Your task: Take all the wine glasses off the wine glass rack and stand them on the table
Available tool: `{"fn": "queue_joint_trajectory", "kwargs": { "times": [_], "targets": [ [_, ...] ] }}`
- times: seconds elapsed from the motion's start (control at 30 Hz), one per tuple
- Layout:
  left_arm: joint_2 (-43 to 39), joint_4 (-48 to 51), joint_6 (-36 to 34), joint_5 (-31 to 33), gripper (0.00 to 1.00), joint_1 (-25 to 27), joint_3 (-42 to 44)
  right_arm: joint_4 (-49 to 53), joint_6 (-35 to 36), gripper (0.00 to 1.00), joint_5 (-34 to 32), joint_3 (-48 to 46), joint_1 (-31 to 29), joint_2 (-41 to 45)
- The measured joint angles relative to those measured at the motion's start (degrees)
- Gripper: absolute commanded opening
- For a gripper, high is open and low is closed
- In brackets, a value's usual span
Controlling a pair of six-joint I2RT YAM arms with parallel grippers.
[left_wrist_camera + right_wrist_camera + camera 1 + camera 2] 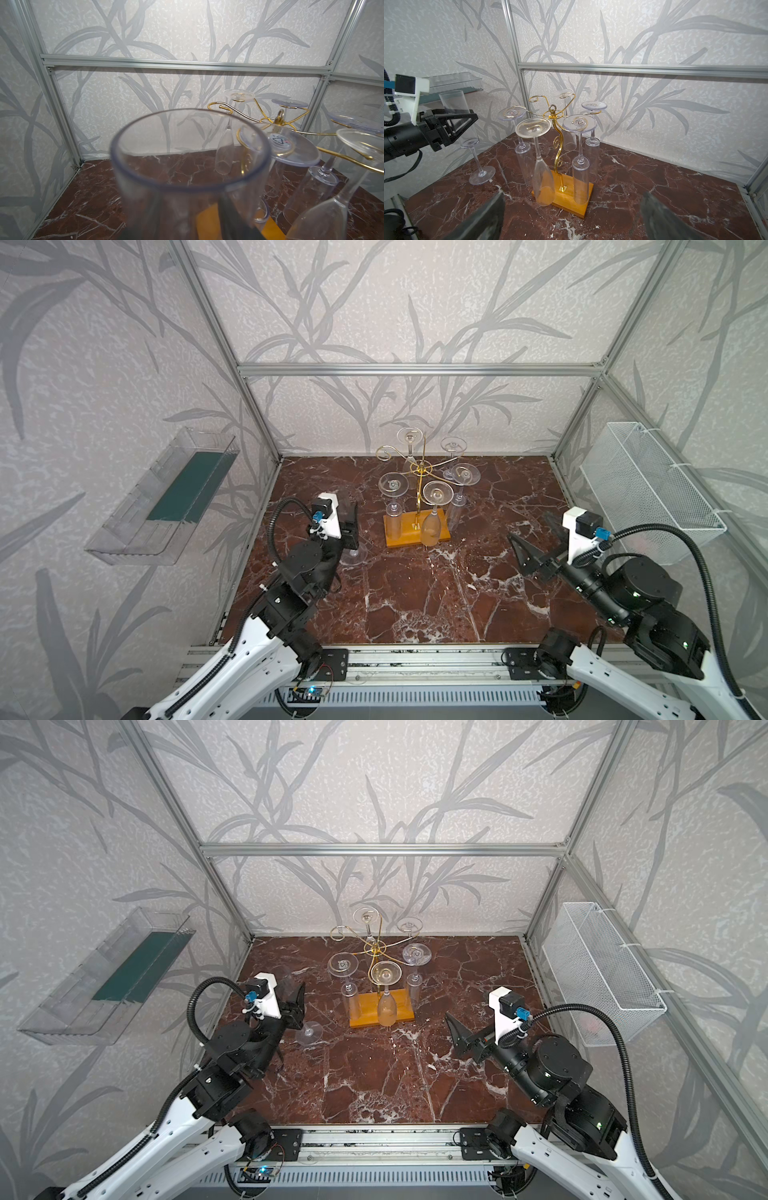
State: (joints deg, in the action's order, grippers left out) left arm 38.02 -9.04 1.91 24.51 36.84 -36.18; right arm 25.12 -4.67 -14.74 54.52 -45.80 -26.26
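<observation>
Beside rack [409,538] — left tool [465,117] clasps glass [453,101].

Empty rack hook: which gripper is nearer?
Left. The left gripper, closed on a glass, is just left and in front of the empty hook; the open right gripper is past the rack, well off to the right.

No words or numbers were legible. A small triangular mark sat on the upturned foot [580,123] of a glass hanging on the wine glass rack [566,199]; two neighbouring feet bore the same.
</observation>
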Motion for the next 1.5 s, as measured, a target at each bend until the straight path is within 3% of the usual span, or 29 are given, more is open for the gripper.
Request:
{"fn": "queue_joint_trajectory", "kwargs": {
  "times": [0.23,0.5,0.87,1.5],
  "targets": [
    [13.03,-13.14,0.68,-5.97,0.38,-10.8,1.44,-0.07,0.39,0.99,-2.29,-1.33,0.0,-0.2],
    [31.12,-27.45,0.94,-12.85,0.38,-17.84,0.72,-2.01,2.86,0.99,-7.98,-5.66,0.0,-0.2],
    [49.13,-41.99,0.79,-19.04,0.38,-20.79,-4.74,-5.66,5.57,0.99,-15.08,-8.35,0.0,-0.15],
    [64.15,-54.29,-3.5,-20.92,0.38,-21.33,-9.05,-6.54,7.17,0.99,-17.77,-8.35,0.0,-2.29]
  ]
}}
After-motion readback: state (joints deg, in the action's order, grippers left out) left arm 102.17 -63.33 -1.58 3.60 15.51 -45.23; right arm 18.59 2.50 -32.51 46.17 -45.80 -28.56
